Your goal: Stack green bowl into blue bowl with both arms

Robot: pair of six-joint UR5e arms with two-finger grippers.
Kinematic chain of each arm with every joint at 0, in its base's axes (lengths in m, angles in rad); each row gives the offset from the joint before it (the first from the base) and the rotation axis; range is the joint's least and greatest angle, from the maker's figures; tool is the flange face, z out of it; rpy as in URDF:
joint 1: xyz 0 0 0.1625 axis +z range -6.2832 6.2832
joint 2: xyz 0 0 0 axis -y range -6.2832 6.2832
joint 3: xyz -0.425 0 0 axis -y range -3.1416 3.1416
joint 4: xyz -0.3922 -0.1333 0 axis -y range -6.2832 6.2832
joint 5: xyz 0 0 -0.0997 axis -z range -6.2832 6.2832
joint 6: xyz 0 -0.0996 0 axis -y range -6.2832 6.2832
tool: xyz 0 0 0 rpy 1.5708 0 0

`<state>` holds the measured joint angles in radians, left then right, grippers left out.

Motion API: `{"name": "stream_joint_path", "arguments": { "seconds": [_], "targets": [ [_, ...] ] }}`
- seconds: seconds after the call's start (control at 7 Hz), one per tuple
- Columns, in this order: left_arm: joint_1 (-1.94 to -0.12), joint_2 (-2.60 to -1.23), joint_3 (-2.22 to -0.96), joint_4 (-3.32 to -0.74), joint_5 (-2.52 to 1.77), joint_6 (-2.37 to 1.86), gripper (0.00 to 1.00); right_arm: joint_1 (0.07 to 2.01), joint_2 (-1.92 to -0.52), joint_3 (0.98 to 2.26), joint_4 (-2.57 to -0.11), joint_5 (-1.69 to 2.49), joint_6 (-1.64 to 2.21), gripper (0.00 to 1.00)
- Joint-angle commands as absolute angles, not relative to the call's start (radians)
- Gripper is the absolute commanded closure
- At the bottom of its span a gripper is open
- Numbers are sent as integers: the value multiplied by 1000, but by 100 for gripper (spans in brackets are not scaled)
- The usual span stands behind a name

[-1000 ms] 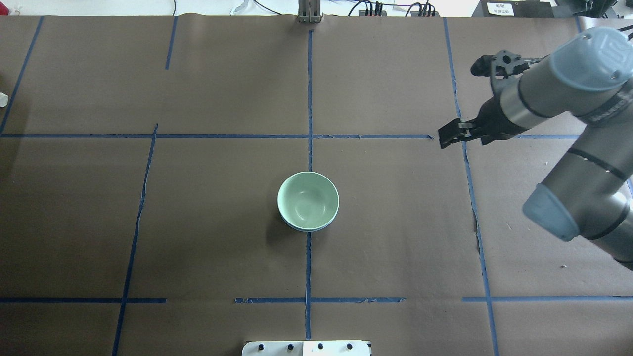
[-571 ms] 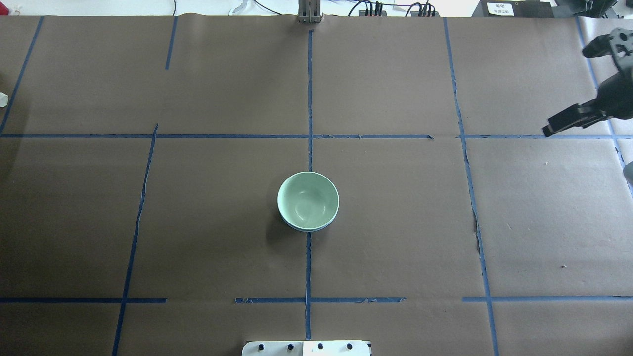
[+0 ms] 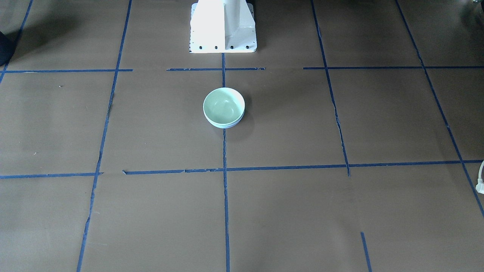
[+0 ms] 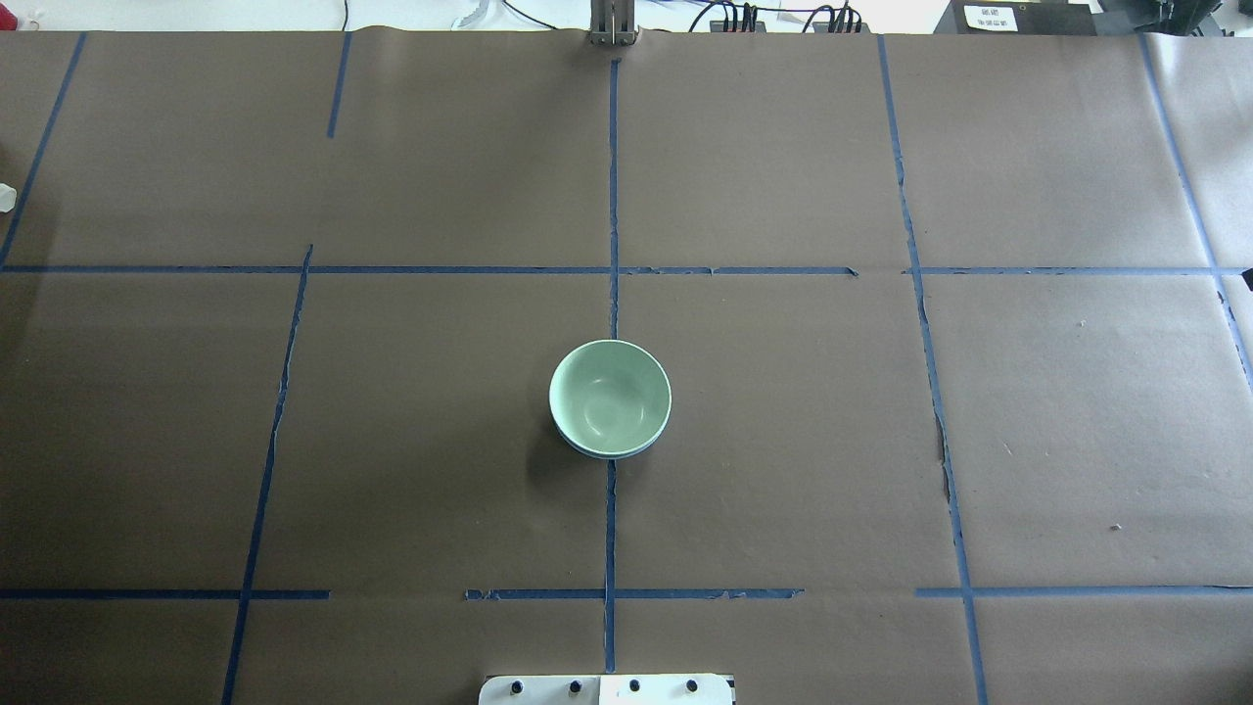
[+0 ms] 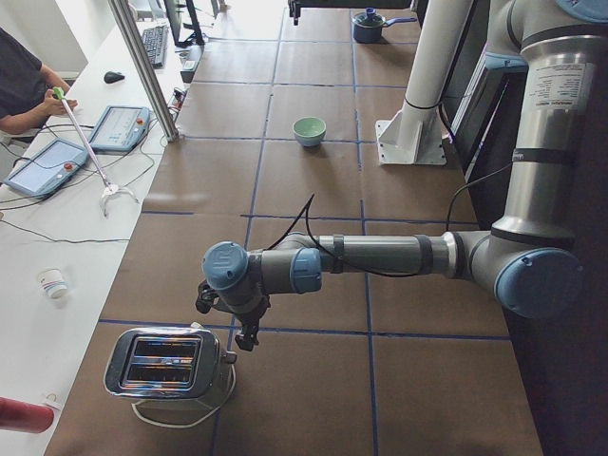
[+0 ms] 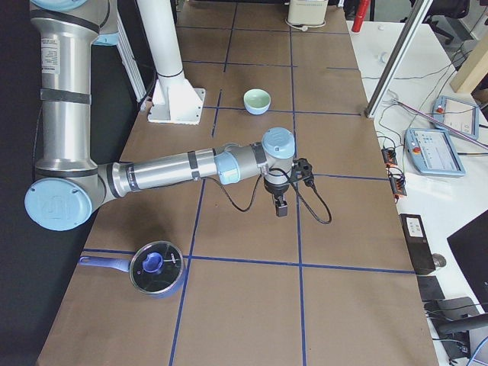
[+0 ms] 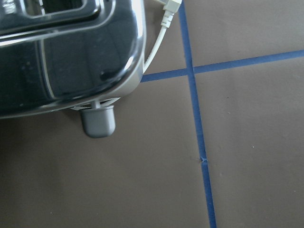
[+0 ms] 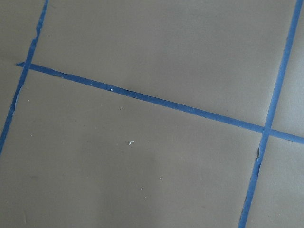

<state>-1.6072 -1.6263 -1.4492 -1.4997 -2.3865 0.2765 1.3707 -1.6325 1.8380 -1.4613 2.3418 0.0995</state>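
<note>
We find the green bowl (image 4: 609,394) nested in the blue bowl (image 4: 605,455) at the middle of the table (image 4: 881,441), well apart from both the left arm (image 5: 380,255) and the right arm (image 6: 168,171), and we cannot tell whether either arm's jaws are released or clenched.

green bowl (image 4: 609,397) in blue bowl (image 3: 224,126), table (image 4: 881,441) ctr, fwd of pedestal (image 3: 223,26); toaster (image 5: 166,366) L end, saucepan (image 6: 156,268) R end

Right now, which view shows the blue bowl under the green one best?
Overhead exterior: the blue bowl peeks out as a thin crescent beneath the green bowl. Front-facing shows a paler sliver; the side views show the stack too small to separate; wrist views miss it.
</note>
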Motion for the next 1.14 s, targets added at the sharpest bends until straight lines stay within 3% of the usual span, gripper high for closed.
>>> {"name": "stream_joint_path", "arguments": {
  "seconds": [0.0,0.57,1.0],
  "targets": [
    [-1611,-1628,-1454,-1494,-2381,268,0,1412,-1634,1763,-1467,2336,92,0],
    [-1611,-1582,-1555,-1486,-2381,126,0,1579,-1674,1645,-1474,2358,-105,0],
    [-1611,-1575,-1562,-1486,-2381,127,0,1643,-1678,1650,-1577,2447,-123,0]
  ]
}}
